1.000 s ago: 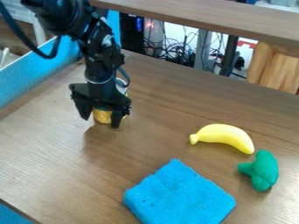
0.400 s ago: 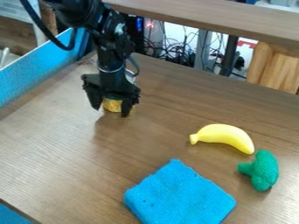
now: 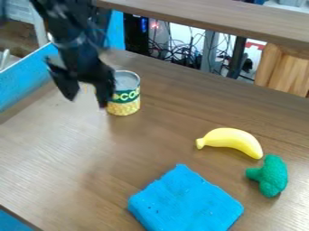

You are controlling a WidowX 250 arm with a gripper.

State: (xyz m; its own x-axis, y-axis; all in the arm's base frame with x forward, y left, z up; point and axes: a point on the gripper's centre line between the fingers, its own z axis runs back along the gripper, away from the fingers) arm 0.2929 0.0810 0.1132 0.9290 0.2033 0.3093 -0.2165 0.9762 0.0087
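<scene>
Since the last frame, the black two-finger gripper (image 3: 87,100) has shifted up and toward the left of the view, off the metal can with the green and yellow label (image 3: 125,95). Before, the can was mostly hidden behind it, with its yellow lower part between the fingers; from the first frame to the second, both had moved toward the far side. Banana, green toy and cloth: no change.

Gripper state: fingers well parted, pointing down, nothing between them. The nearer finger overlaps the can's left edge in view; contact cannot be told. The wide spread probably reflects the can's girth: fingers must part that far to clear its sides.

Can: upright on the brown wooden table (image 3: 54,149), toward the far left. Its flat base likely keeps it steady without support.

Others: curved yellow plastic-looking banana (image 3: 231,139) on its side, presumably its most stable pose; green broccoli-shaped toy (image 3: 273,177) lying just beside it; thick blue cloth (image 3: 184,200) spread flat at the near edge of view, so unlikely to roll or slip.
</scene>
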